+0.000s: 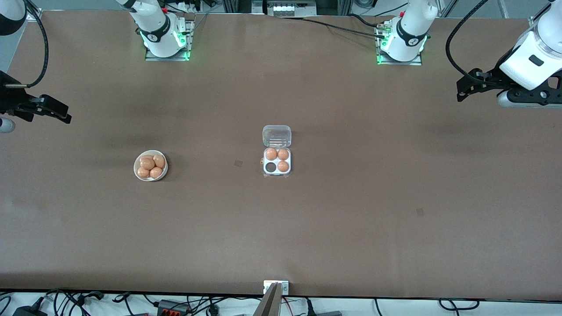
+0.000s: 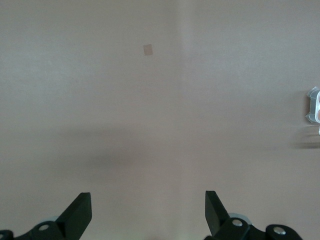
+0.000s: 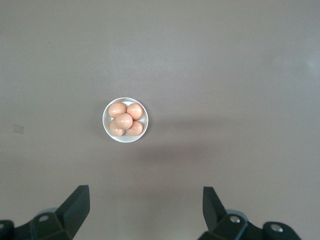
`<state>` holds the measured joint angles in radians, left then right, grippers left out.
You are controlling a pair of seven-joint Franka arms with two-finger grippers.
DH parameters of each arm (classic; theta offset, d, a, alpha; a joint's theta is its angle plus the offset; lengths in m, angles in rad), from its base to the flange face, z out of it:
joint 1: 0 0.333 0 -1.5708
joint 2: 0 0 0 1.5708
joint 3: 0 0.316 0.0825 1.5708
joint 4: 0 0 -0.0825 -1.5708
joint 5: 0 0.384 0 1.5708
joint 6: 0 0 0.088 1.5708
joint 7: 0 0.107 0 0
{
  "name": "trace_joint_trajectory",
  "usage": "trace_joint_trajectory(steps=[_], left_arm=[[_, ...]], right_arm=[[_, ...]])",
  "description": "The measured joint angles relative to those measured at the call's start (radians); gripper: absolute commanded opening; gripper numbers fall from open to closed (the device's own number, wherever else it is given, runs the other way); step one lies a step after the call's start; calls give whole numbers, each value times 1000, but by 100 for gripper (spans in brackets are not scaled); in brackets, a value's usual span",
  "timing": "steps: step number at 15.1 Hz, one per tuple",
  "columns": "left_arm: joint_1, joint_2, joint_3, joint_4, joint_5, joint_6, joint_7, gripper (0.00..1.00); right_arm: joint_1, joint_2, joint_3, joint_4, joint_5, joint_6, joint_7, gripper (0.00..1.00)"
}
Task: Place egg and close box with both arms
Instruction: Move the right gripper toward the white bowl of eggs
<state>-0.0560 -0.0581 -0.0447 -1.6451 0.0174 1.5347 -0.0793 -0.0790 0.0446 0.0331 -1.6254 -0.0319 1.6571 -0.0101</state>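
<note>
The left gripper (image 2: 148,212) hangs over bare brown surface (image 2: 100,110), its two black fingers (image 2: 79,212) spread wide with nothing between them. A small tan patch (image 2: 147,49) lies on the surface. Part of the box (image 2: 314,105) shows at the frame's rim.

Eggs counted: five in one white bowl (image 1: 150,166), three in one open box (image 1: 277,161), eight in all. One of the box's four cells stands vacant. Two arms, each bearing one gripper.
</note>
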Motion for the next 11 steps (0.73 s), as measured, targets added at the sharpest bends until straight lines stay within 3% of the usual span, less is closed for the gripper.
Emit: trace_joint_trajectory(steps=[11], left_arm=[[-1, 0, -2, 1, 0, 0, 0, 100]], right_arm=[[-1, -3, 0, -37, 0, 4, 0, 100]])
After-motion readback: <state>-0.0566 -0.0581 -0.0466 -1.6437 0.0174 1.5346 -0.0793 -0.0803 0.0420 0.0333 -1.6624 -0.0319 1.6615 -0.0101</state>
